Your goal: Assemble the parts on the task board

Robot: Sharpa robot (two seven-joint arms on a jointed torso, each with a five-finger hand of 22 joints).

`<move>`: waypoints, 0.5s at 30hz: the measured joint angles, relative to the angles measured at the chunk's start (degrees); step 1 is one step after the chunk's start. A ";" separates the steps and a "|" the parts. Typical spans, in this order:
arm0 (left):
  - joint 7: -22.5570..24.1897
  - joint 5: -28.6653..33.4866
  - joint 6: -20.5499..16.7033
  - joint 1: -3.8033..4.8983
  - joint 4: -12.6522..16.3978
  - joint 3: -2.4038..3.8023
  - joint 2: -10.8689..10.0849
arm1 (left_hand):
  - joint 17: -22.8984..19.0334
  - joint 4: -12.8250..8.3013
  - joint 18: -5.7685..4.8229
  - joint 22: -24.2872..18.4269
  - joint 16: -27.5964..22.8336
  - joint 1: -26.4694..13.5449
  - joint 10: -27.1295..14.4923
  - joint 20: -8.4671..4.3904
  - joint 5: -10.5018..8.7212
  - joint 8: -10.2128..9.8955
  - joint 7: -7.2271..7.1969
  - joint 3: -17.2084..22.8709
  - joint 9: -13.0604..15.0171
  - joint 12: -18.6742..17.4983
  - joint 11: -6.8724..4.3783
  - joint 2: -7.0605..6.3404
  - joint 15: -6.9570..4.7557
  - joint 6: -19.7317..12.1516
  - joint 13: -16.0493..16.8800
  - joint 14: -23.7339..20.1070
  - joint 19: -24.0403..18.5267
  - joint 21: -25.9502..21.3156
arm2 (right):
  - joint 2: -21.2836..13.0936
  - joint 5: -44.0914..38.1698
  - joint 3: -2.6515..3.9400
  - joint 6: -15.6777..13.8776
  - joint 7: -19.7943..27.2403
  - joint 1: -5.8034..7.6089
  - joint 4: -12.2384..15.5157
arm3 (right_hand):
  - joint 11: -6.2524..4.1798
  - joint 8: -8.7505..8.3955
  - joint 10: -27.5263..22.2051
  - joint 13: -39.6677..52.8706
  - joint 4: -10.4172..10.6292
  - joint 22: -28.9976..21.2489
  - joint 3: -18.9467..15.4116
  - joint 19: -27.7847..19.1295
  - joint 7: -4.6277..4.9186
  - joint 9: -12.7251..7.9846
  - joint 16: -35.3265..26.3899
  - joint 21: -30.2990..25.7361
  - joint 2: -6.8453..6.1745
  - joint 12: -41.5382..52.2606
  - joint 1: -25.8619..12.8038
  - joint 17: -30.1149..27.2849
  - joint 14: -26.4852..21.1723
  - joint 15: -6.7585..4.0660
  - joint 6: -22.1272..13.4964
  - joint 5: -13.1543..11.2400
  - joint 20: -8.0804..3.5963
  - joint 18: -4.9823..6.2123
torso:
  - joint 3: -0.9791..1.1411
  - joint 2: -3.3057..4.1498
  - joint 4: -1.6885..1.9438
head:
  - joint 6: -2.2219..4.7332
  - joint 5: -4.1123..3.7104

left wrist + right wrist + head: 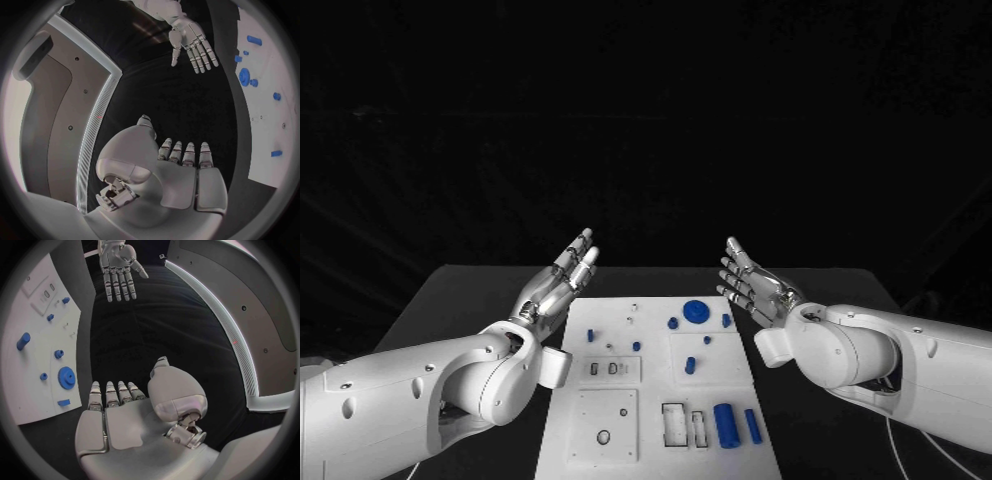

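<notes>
Head view showed your left hand (557,282) and right hand (754,283) empty, fingers spread wide, flanking the task board (661,400) at 6 o'clock; you needed to reach for the large blue gear (695,310) squarely.

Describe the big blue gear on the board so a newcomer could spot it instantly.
Start at the white task board in the middle of the table, then go to its far edge, between the two raised hands. The blue gear lies there, round, flat and far wider than the small blue pieces around it.
</notes>
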 measured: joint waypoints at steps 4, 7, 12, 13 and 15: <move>0.27 -0.86 0.02 0.40 0.52 0.01 -0.85 | 0.00 0.00 0.00 0.00 0.00 0.44 -0.08 0.00 0.00 0.00 -0.08 0.00 0.00 0.00 0.56 0.00 0.19 0.09 0.00 -0.20 0.00 0.00 | -0.48 -4.19 0.00 0.00 0.16 0.89 0.37 | 0.54 0.00 -0.08 0.01 -0.18 0.00 0.18 0.20 -0.60 0.00 0.00 0.00 -0.56 0.00 1.13 -0.01 0.09 0.31 0.00 0.00 0.20 0.01 | -0.08 0.67 0.18 | 0.07 0.05; 0.40 -1.30 -0.02 0.72 0.85 0.01 -1.35 | 0.00 0.00 -0.01 0.00 0.00 0.67 -0.09 0.00 0.00 0.00 -0.08 0.00 0.05 0.00 1.13 -0.23 0.30 0.09 0.00 -0.09 0.00 0.00 | -0.87 -7.76 0.00 -0.09 0.28 1.86 0.79 | 1.14 0.00 -0.11 0.01 -0.24 0.01 0.45 0.10 -0.60 0.00 0.00 0.00 -0.48 0.00 2.45 -0.03 0.03 1.05 0.00 0.40 0.52 0.01 | -0.09 1.21 0.33 | -0.17 0.13; 0.52 -1.74 -0.07 1.25 1.49 0.01 -1.90 | 0.01 0.00 0.01 0.00 0.00 1.43 0.11 0.20 0.41 0.00 -0.08 0.00 0.05 0.00 1.96 -0.01 0.40 0.09 -0.01 0.01 0.20 0.00 | -1.38 -13.57 0.03 -0.36 0.46 3.18 1.23 | 3.14 0.00 -0.06 0.01 -0.33 0.02 1.48 0.07 0.50 0.12 0.00 0.00 -0.85 0.00 5.26 -0.05 0.04 2.32 0.65 2.49 1.61 0.00 | -0.11 2.30 0.62 | -0.62 0.16; 0.54 -1.82 -0.09 1.36 1.82 0.01 -2.18 | 0.00 -0.16 0.01 0.00 0.00 1.74 0.01 0.20 0.89 0.00 0.06 0.16 0.05 0.15 2.28 0.00 0.40 0.23 -0.01 0.01 0.20 0.00 | -1.51 -15.25 0.02 -0.47 0.46 3.49 1.33 | 3.94 0.14 -0.04 0.01 -0.47 0.02 1.80 0.07 1.84 0.24 0.00 0.00 -1.12 0.00 6.51 -0.05 0.03 3.11 1.15 3.49 2.25 0.01 | -0.11 2.52 0.65 | -0.67 0.17; 0.55 -1.93 -0.13 1.60 2.38 -0.01 -2.70 | 0.01 -0.10 0.01 0.00 0.00 2.91 0.08 0.40 2.16 0.00 0.44 0.36 0.10 0.29 2.80 -0.19 0.62 0.61 0.06 -0.21 -0.01 0.00 | -1.63 -18.11 0.02 -0.67 0.41 4.03 1.47 | 5.13 0.66 -0.04 0.02 -1.09 0.03 2.72 0.08 4.70 0.53 0.00 0.00 -1.69 0.00 9.86 -0.05 0.02 4.80 2.65 6.89 3.65 0.00 | -0.13 3.08 0.68 | -0.77 0.35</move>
